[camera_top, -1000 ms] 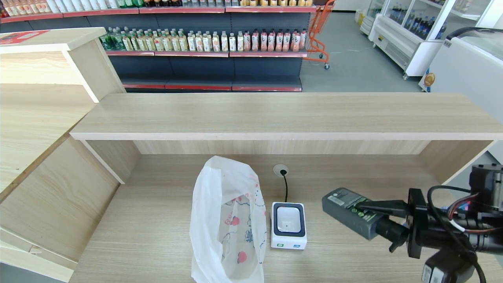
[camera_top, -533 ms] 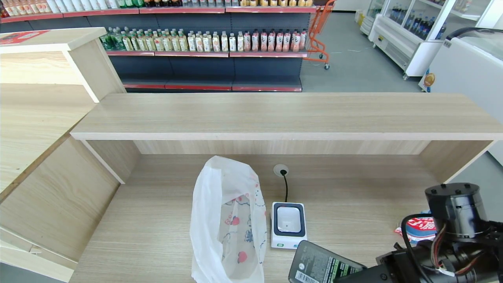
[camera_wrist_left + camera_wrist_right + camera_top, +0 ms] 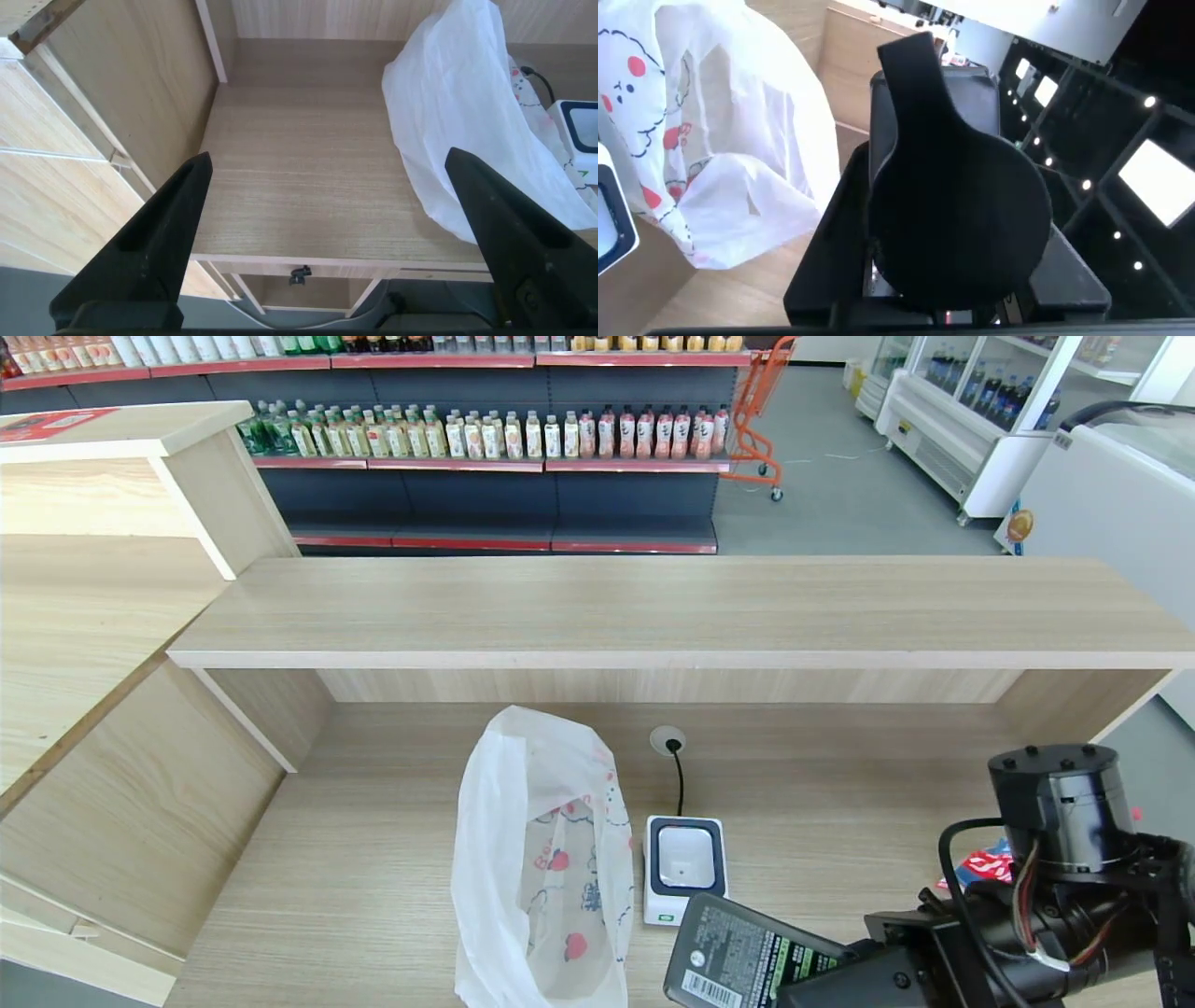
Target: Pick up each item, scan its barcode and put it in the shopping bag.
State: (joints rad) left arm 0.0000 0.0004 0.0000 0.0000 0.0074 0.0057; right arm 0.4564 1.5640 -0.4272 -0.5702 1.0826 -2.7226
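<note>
My right gripper (image 3: pixel 826 971) is shut on a dark grey pump bottle, held flat just in front of the white barcode scanner (image 3: pixel 686 863) and overlapping its near edge. The bottle's printed face with the barcode (image 3: pixel 700 987) points up. The white shopping bag (image 3: pixel 541 859) with red and blue prints stands open just left of the scanner. In the right wrist view the black pump top covers much of the bottle (image 3: pixel 976 89), with the bag (image 3: pixel 719 140) beyond. My left gripper (image 3: pixel 322 252) hangs open over the counter's left front, the bag (image 3: pixel 467 121) to its side.
A red and blue snack packet (image 3: pixel 985 866) lies on the counter behind my right arm. The scanner's cable (image 3: pixel 679 779) runs back to a grommet hole. A raised wooden shelf (image 3: pixel 672 611) spans the back, and a wooden side wall (image 3: pixel 140 812) closes the left.
The right arm has swung the dark bottle from the right of the scanner down and leftward to the scanner's front edge, turning its barcode face up. The red and blue packet became visible.
</note>
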